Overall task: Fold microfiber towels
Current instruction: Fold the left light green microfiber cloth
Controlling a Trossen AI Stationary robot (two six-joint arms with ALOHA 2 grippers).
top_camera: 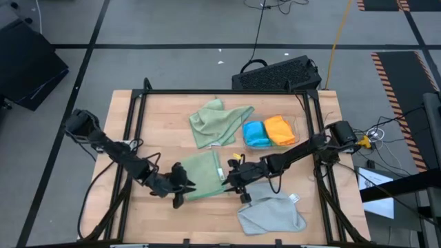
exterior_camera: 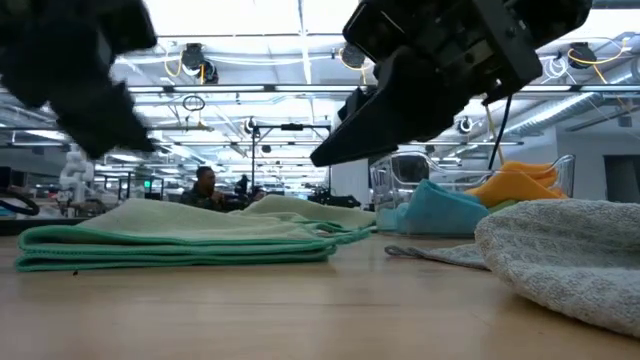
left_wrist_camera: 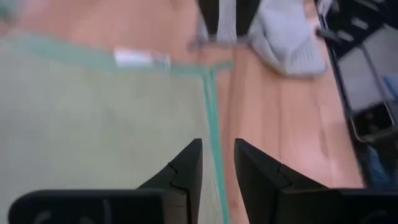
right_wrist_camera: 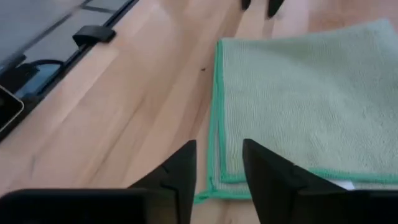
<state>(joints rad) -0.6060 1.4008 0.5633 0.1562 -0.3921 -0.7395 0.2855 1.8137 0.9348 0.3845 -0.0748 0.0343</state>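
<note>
A pale sage green towel (top_camera: 203,173) lies folded flat at the table's middle, its layered edge showing in the low view (exterior_camera: 180,240). My left gripper (top_camera: 182,184) hovers slightly open over the towel's left near corner, with the green hem (left_wrist_camera: 211,112) below its fingertips. My right gripper (top_camera: 231,179) hovers open over the towel's right side (right_wrist_camera: 305,106). In the low view both stand above the cloth, clear of it. A second pale green towel (top_camera: 220,122) lies crumpled farther back. A grey towel (top_camera: 272,212) lies bunched near the front right.
A blue towel (top_camera: 256,133) and an orange towel (top_camera: 279,129) lie folded in a clear tray (top_camera: 298,127) at the back right. A black case (top_camera: 275,72) sits beyond the far edge. Bare wood shows at the table's left side and front.
</note>
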